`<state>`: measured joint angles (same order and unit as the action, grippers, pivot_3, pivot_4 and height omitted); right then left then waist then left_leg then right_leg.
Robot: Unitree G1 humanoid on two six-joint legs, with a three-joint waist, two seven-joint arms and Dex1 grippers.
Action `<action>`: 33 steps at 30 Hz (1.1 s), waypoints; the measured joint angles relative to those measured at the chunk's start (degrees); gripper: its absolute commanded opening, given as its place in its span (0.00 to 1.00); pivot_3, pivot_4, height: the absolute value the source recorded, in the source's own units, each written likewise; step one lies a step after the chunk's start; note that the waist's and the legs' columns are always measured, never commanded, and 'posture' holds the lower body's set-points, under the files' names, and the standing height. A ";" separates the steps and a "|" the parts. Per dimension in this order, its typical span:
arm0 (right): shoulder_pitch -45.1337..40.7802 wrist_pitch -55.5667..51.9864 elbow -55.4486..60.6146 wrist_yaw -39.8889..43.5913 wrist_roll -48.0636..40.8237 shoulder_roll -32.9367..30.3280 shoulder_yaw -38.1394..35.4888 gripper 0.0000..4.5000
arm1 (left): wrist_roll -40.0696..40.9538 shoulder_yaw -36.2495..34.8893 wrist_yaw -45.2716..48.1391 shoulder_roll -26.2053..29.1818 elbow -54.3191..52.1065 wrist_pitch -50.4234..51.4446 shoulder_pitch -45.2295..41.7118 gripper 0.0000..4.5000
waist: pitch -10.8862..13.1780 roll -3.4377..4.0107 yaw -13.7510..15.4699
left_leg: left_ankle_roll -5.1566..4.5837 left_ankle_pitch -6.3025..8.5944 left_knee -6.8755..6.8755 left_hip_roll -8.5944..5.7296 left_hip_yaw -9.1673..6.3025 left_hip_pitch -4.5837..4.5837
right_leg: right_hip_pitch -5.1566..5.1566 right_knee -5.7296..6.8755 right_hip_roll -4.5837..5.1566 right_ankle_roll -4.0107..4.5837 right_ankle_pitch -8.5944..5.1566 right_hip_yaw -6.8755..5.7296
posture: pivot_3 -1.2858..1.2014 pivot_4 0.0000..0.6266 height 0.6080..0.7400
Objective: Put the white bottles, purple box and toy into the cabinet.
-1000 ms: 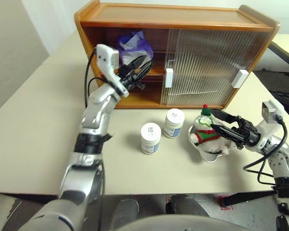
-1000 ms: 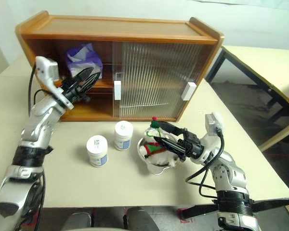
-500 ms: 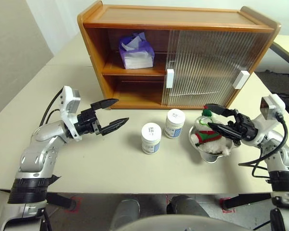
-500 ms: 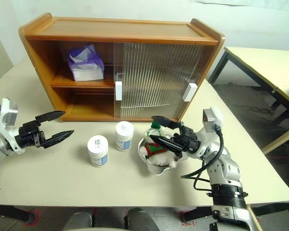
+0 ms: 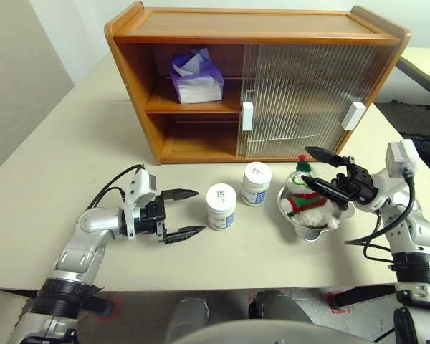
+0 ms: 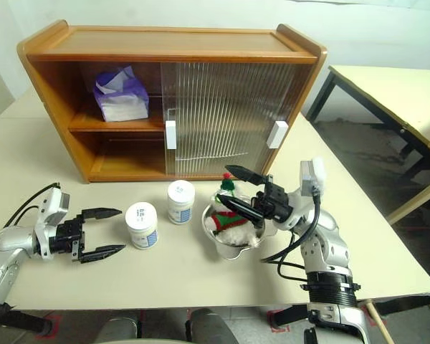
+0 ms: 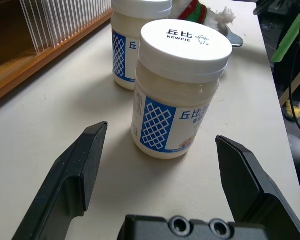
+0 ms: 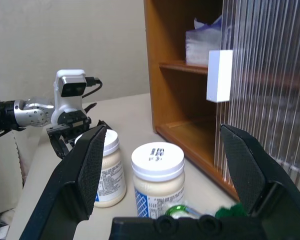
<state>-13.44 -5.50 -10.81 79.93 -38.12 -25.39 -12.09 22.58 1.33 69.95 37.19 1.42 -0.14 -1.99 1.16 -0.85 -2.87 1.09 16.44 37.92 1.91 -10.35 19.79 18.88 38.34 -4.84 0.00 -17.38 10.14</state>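
1. Left eye view: left claw (image 5: pixel 183 213) spread wide, empty, beside nearer white bottle (image 5: pixel 221 206) on worktop (image 5: pixel 50 172).
2. Right claw (image 5: pixel 317 167) wide, empty, over toy (image 5: pixel 303 196) in bowl (image 5: pixel 317 226).
3. Purple box (image 5: pixel 196 76) on cabinet (image 5: pixel 258 79) upper shelf.

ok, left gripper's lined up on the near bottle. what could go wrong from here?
The two white bottles stand close, so the open left gripper could bump the second one while closing. The toy sits in a shiny bowl, which may slide or tip under the open right gripper.
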 measured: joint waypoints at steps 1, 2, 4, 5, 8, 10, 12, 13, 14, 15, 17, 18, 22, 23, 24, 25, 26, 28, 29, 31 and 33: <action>0.02 0.00 -0.11 0.00 0.00 0.00 0.00 1.00 | -0.25 0.20 -0.06 -0.01 -0.33 0.00 -0.01 0.99 | 0.01 0.01 -0.02 | 0.00 0.00 0.00 0.00 0.01 0.00 | 0.00 0.00 0.00 0.00 0.00 0.01 | 0.47 0.05 1.00; 0.02 0.01 -0.20 0.01 0.00 -0.02 0.00 1.00 | -0.58 0.65 -0.30 -0.18 -0.47 0.00 -0.02 0.99 | -0.01 0.04 -0.05 | 0.00 0.00 0.00 0.00 0.01 0.00 | 0.00 0.00 0.00 0.00 0.00 0.02 | 0.47 0.05 1.00; 0.02 0.02 -0.62 0.01 0.00 -0.03 -0.01 1.00 | -0.87 1.87 -0.70 -0.99 -0.45 0.02 -0.03 0.99 | -0.01 0.05 -0.08 | 0.00 0.00 0.00 0.00 0.02 0.00 | 0.00 0.00 0.00 0.00 0.00 0.02 | 0.47 0.06 1.00; 0.02 0.02 -0.69 0.02 0.00 -0.03 0.00 1.00 | -1.05 2.36 -0.80 -1.46 -0.42 0.03 -0.07 0.99 | 0.00 0.06 -0.07 | 0.00 0.00 0.00 0.00 0.02 0.00 | 0.00 0.00 0.00 0.00 0.00 0.03 | 0.47 0.06 1.00; -0.01 0.02 -0.73 0.04 -0.01 -0.04 -0.01 1.00 | -2.63 4.76 -1.04 -2.62 0.04 0.14 -1.11 0.99 | 0.02 0.09 -0.05 | 0.00 0.00 0.00 0.00 0.01 0.00 | 0.00 0.00 0.00 0.00 0.00 0.03 | 0.47 0.06 1.00; 0.01 0.01 -0.73 0.04 -0.02 -0.05 -0.01 1.00 | -3.62 5.91 -1.56 -3.21 0.90 0.16 -2.09 0.99 | 0.02 0.10 -0.07 | 0.00 0.00 0.00 0.00 0.02 0.00 | 0.00 0.00 0.00 0.00 0.00 0.03 | 0.47 0.06 1.00; 0.01 -0.03 -0.73 0.04 -0.04 -0.08 -0.02 1.00 | -4.89 6.82 -2.39 -4.33 1.68 0.42 -2.96 0.99 | 0.03 0.10 -0.11 | 0.00 0.00 0.00 -0.01 0.02 0.02 | -0.01 -0.03 0.00 -0.01 -0.01 0.03 | 0.47 0.06 1.00; 0.01 -0.08 -0.72 0.03 -0.04 -0.08 -0.02 1.00 | -5.18 7.23 -2.75 -4.66 2.03 0.55 -3.34 0.99 | 0.03 0.10 -0.12 | 0.00 0.00 0.00 -0.02 0.02 0.03 | 0.00 -0.03 0.00 -0.03 -0.01 0.03 | 0.47 0.06 1.00; 0.00 -0.24 -0.72 0.03 -0.05 -0.11 -0.03 1.00 | -5.73 7.80 -3.06 -4.91 2.69 0.73 -3.85 0.99 | 0.03 0.10 -0.13 | 0.00 0.00 0.00 -0.02 0.02 0.03 | -0.01 -0.04 0.00 -0.06 -0.02 0.04 | 0.47 0.06 1.00; 0.01 -0.28 -0.72 0.03 -0.05 -0.12 -0.03 1.00 | -6.12 8.10 -3.30 -5.14 3.25 0.90 -4.17 0.99 | 0.03 0.11 -0.14 | 0.00 0.00 0.00 -0.03 0.02 0.03 | -0.02 -0.04 0.00 -0.07 -0.02 0.05 | 0.47 0.06 1.00; 0.02 -0.36 -0.72 0.04 -0.07 -0.28 -0.07 1.00 | -7.13 8.75 -3.88 -6.25 5.23 1.07 -5.09 0.99 | 0.03 0.11 -0.14 | 0.00 0.00 0.00 -0.04 0.02 0.05 | -0.03 -0.05 0.00 -0.13 -0.04 0.06 | 0.47 0.06 1.00; 0.03 -0.37 -0.72 0.04 -0.07 -0.33 -0.08 1.00 | -7.28 8.95 -4.01 -6.68 5.83 1.05 -5.24 0.99 | 0.03 0.11 -0.15 | 0.00 0.00 0.00 -0.04 0.02 0.05 | -0.03 -0.06 0.00 -0.14 -0.04 0.07 | 0.47 0.06 1.00; 0.22 -0.41 -0.72 0.06 -0.08 -0.53 -0.11 1.00 | -8.70 10.24 -4.62 -8.35 8.56 0.96 -6.30 0.90 | 0.03 0.11 -0.21 | 0.00 0.00 0.00 -0.07 0.01 0.07 | -0.06 -0.09 0.00 -0.21 -0.07 0.10 | 0.46 0.05 1.00; 0.27 -0.44 -0.72 0.06 -0.08 -0.57 -0.11 1.00 | -8.92 10.36 -4.73 -8.81 8.86 0.95 -6.68 0.85 | 0.03 0.11 -0.20 | 0.00 0.00 0.00 -0.09 0.01 0.07 | -0.09 -0.09 0.00 -0.26 -0.07 0.11 | 0.46 0.05 1.00; 0.28 -0.46 -0.72 0.07 -0.09 -0.57 -0.11 1.00 | -9.12 10.62 -4.81 -9.12 9.03 0.96 -6.90 0.77 | 0.03 0.12 -0.20 | 0.00 0.00 0.01 -0.11 0.01 0.05 | -0.11 -0.09 0.00 -0.31 -0.09 0.13 | 0.46 0.06 1.00; 0.32 -0.48 -0.71 0.07 -0.09 -0.59 -0.11 1.00 | -9.14 10.64 -4.84 -9.16 9.04 0.96 -6.93 0.71 | 0.03 0.11 -0.23 | 0.00 0.00 0.01 -0.11 0.01 0.05 | -0.13 -0.10 0.00 -0.33 -0.09 0.13 | 0.46 0.06 1.00; 0.38 -0.54 -0.71 0.07 -0.09 -0.63 -0.11 1.00 | -9.17 10.64 -4.89 -9.23 9.08 0.96 -6.95 0.70 | 0.03 0.11 -0.23 | 0.00 0.00 0.01 -0.12 0.01 0.04 | -0.15 -0.11 0.00 -0.38 -0.11 0.13 | 0.46 0.06 1.00; 0.50 -0.88 -0.66 0.07 -0.10 -0.65 -0.11 1.00 | -9.08 10.46 -5.15 -9.71 9.23 0.99 -6.92 0.70 | 0.03 0.12 -0.21 | 0.00 0.00 0.02 -0.15 0.01 0.03 | -0.18 -0.12 0.02 -0.51 -0.16 0.14 | 0.46 0.06 1.00; 0.59 -1.00 -0.61 0.08 -0.11 -0.66 -0.11 1.00 | -8.93 10.01 -5.58 -10.32 9.42 1.05 -6.84 0.70 | 0.04 0.13 -0.19 | 0.00 0.00 0.03 -0.17 0.01 0.03 | -0.19 -0.12 0.02 -0.59 -0.19 0.13 | 0.46 0.06 1.00; 0.74 -1.20 -0.58 0.13 -0.11 -0.66 -0.10 1.00 | -8.07 8.89 -6.80 -11.76 9.78 1.22 -6.60 0.70 | 0.06 0.12 -0.19 | 0.00 -0.01 0.06 -0.18 0.01 0.05 | -0.19 -0.12 0.03 -0.75 -0.25 0.14 | 0.47 0.05 1.00; 0.76 -1.38 -0.57 0.34 -0.11 -0.75 -0.10 1.00 | -6.95 7.59 -8.40 -12.56 9.76 1.62 -6.60 0.70 | 0.07 0.10 -0.27 | 0.00 -0.01 0.06 -0.18 0.01 0.04 | -0.19 -0.12 0.02 -0.75 -0.24 0.14 | 0.47 0.05 1.00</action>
<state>-12.69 -6.88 -11.37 80.27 -38.23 -26.14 -12.19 15.63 8.92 61.56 24.63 11.19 1.48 -8.59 1.23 -0.76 -3.15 1.09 16.43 37.98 1.73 -10.35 19.84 18.69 38.21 -4.81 -0.75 -17.62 10.28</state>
